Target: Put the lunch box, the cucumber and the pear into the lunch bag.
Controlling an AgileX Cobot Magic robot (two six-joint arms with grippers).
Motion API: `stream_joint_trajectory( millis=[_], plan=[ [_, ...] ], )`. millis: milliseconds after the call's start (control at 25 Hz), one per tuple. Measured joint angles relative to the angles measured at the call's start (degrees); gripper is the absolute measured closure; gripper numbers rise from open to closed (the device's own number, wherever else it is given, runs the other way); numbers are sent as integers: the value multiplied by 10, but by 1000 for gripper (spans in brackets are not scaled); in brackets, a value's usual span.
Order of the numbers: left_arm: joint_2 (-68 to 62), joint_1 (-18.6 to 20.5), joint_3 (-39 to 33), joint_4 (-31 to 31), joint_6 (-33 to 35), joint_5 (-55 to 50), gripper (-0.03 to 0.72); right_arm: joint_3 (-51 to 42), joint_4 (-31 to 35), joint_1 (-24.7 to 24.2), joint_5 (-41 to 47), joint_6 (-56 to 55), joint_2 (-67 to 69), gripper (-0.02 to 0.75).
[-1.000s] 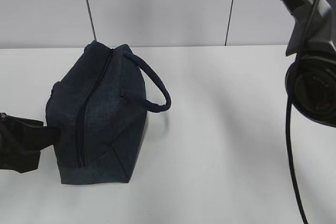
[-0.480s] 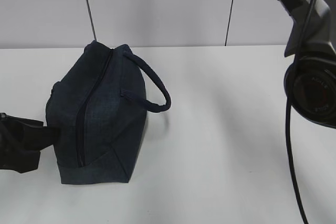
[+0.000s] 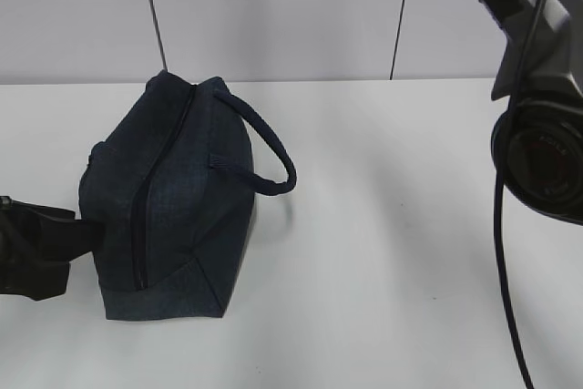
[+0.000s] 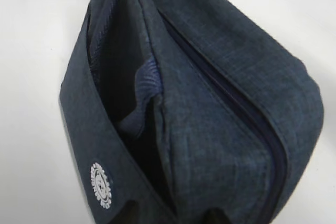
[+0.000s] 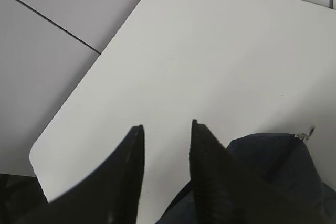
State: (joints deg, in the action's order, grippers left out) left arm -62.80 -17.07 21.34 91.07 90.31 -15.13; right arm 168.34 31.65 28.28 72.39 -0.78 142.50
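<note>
lunch bag [image 3: 168, 198] zipped, long axis bottom-to-top, frame left | left gripper [image 3: 77, 236] at its lower-left end (grip unclear) | right gripper [image 5: 165, 145] parted, empty, above

Lunch bag [image 3: 173, 198]: dark navy woven cloth, matt, faint crosshatch weave, coarse look in left wrist view. Zipper [image 3: 141, 225]: darker fabric tape, fine teeth. Strap handle [image 3: 269, 148]: corded, ribbed weave. Round white printed emblem [image 4: 102, 186] on bag side. Metal ring pull [image 5: 306, 133], shiny. Table [image 3: 392, 252]: white, smooth, matt. Right gripper [image 5: 165, 148] fingers [image 5: 131, 174]: black, matt.
</note>
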Motion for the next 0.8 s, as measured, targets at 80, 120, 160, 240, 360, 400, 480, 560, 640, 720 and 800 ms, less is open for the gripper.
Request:
stream_joint_trajectory(
  millis=[80,120,160,240,360,400,480,560,640,720,800],
  plan=[
    [0,0,0,0,0,0,447,0,4,0,0,-2,0,494],
    [0,0,0,0,0,0,447,0,5,0,0,-3,0,494],
    [0,0,0,0,0,0,447,0,6,0,0,-3,0,494],
    [0,0,0,0,0,0,447,-1,7,0,0,-3,-3,494],
    [0,0,0,0,0,0,447,-78,8,0,0,17,-34,494],
    [0,0,0,0,0,0,447,-113,9,0,0,28,-49,494],
    [0,0,0,0,0,0,447,-199,9,0,-1,51,-73,494],
    [0,0,0,0,0,0,447,-269,8,0,-1,71,-88,494],
    [0,0,0,0,0,0,447,-331,5,0,-12,95,-108,494],
    [0,0,0,0,0,0,447,-381,5,0,-45,120,-133,494],
    [0,0,0,0,0,0,447,-426,5,0,-85,142,-160,494]
  ],
)
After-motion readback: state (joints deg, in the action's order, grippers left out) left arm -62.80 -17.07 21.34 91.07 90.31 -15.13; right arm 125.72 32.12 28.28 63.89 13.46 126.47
